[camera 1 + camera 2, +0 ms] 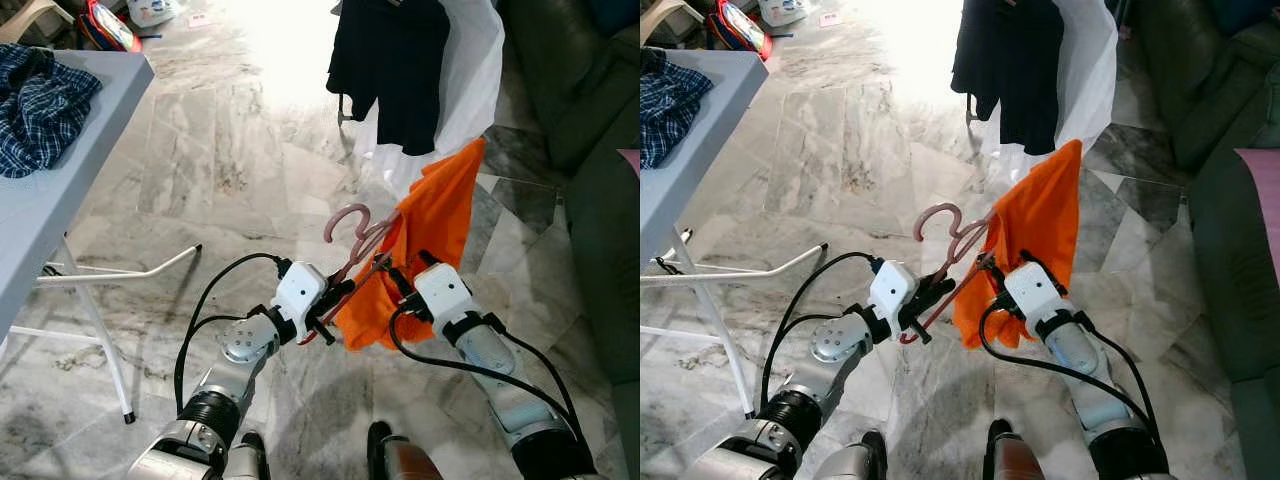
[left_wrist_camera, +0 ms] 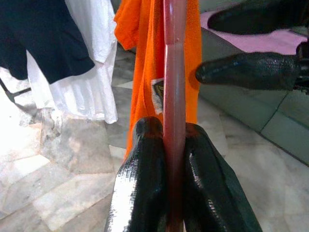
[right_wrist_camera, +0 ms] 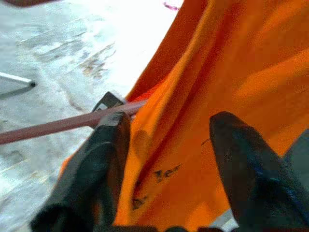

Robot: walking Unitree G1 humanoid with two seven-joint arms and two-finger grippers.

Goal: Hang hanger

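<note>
A pink hanger (image 1: 350, 217) carries an orange shirt (image 1: 432, 228) in front of me, above the marble floor. My left gripper (image 1: 335, 298) is shut on the hanger's upper arm, and the left wrist view shows both black fingers pinching the rod (image 2: 174, 63). My right gripper (image 1: 396, 272) sits at the shirt by the hanger bar. In the right wrist view its fingers (image 3: 108, 150) stand apart, open, with orange cloth (image 3: 231, 63) lying between them and the hanger bar (image 3: 58, 124) beside one finger.
A dark shirt (image 1: 395, 70) and a white garment (image 1: 470, 60) hang just beyond the orange shirt. A grey table (image 1: 70, 190) with a plaid shirt (image 1: 40, 105) stands at the left on white legs (image 1: 120, 275). A dark green sofa (image 1: 590, 180) lines the right.
</note>
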